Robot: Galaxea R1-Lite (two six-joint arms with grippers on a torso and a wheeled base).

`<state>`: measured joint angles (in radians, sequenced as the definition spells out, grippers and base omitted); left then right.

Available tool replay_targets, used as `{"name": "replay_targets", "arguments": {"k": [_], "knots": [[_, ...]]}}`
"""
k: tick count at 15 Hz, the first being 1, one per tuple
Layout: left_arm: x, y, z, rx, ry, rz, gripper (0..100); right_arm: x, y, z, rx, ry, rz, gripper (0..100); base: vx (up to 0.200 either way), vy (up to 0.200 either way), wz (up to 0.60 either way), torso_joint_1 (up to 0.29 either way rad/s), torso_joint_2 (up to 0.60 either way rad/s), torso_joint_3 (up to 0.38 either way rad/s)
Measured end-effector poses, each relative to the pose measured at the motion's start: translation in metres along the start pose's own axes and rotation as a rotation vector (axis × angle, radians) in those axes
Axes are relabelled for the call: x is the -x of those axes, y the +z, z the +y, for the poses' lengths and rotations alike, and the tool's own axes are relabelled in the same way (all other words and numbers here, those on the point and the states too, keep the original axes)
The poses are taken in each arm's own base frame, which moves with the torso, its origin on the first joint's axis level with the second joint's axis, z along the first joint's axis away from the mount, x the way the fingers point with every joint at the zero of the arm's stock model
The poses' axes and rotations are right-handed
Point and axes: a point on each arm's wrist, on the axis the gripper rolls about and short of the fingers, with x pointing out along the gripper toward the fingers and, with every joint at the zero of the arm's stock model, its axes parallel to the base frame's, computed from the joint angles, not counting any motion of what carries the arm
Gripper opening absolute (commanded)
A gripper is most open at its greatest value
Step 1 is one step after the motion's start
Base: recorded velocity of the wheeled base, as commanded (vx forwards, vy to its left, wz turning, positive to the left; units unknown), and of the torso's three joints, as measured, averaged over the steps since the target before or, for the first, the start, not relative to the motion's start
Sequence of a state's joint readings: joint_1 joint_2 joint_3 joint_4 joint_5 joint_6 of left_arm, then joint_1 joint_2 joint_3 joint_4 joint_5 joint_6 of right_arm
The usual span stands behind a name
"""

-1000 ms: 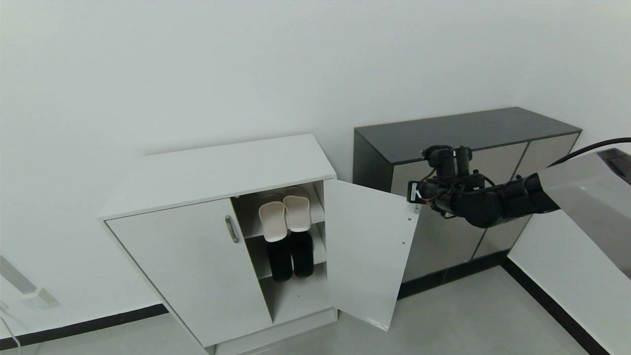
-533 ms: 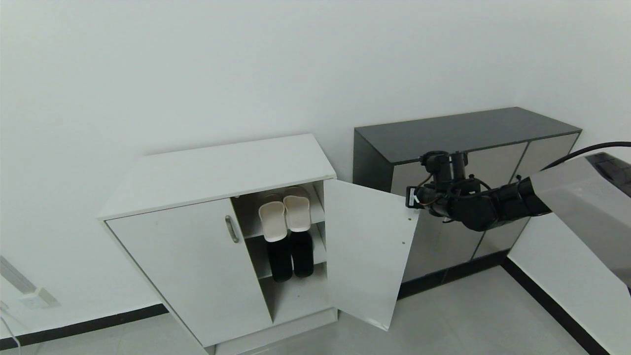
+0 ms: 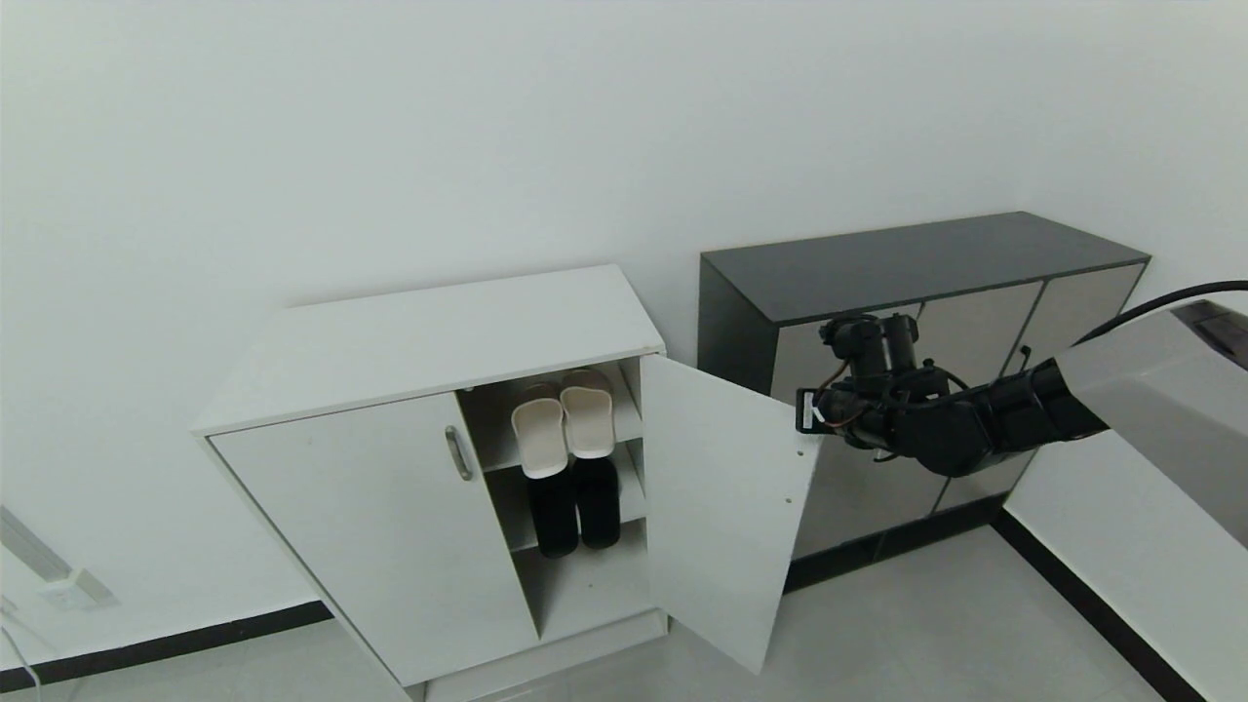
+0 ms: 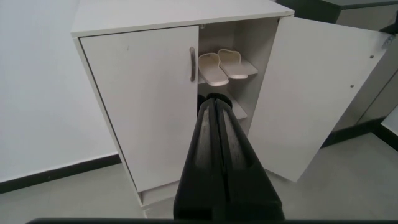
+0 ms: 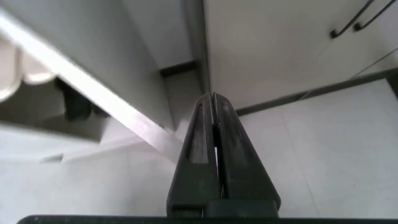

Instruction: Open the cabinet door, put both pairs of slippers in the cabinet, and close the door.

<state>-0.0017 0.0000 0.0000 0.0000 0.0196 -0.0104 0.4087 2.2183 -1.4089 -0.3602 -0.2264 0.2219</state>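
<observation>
White laminate cabinet (image 3: 429, 341) serves as the reference for every position below; its base is cut off at the lower edge of the head view. Its left door (image 3: 380, 526) is closed and carries a metal handle (image 3: 458, 452). Its right door (image 3: 726, 497) stands swung out, exposing the shelves. The cream slippers (image 3: 564, 429) lie side by side on the cabinet's upper shelf with their heels overhanging the shelf edge. The black slippers (image 3: 575, 512) lie on the shelf directly beneath. The toes of both pairs are hidden in the recess, and the cream heels cover part of the black pair. The right end effector (image 3: 811, 414) is at the outer edge of the open door, fingers pressed together and gripping nothing. Contact with the door cannot be determined. The left end effector (image 4: 216, 99) is in front of the cabinet and apart from it, fingers likewise together and empty, masking part of the black pair in the left wrist view. A white tag on the right arm is too small to read. A dark sideboard (image 3: 916, 253) stands beside the cabinet, behind the open door.
</observation>
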Motion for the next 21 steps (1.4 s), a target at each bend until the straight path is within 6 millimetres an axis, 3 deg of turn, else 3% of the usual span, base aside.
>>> {"name": "replay_targets", "arguments": {"k": [5, 8, 21], "knots": [[0.0, 0.0, 0.0, 0.0, 0.0, 0.0, 0, 0.047, -0.022, 0.049, 0.059, 0.136, -0.018, 0, 0.0, 0.0, 0.0, 0.0, 0.0, 0.0], [0.0, 0.0, 0.0, 0.0, 0.0, 0.001, 0, 0.069, -0.03, 0.068, 0.083, 0.198, -0.026, 0, 0.0, 0.0, 0.0, 0.0, 0.0, 0.0], [0.0, 0.0, 0.0, 0.0, 0.0, 0.002, 0, 0.079, -0.041, 0.068, 0.163, 0.234, -0.124, 0, 0.0, 0.0, 0.0, 0.0, 0.0, 0.0]]}}
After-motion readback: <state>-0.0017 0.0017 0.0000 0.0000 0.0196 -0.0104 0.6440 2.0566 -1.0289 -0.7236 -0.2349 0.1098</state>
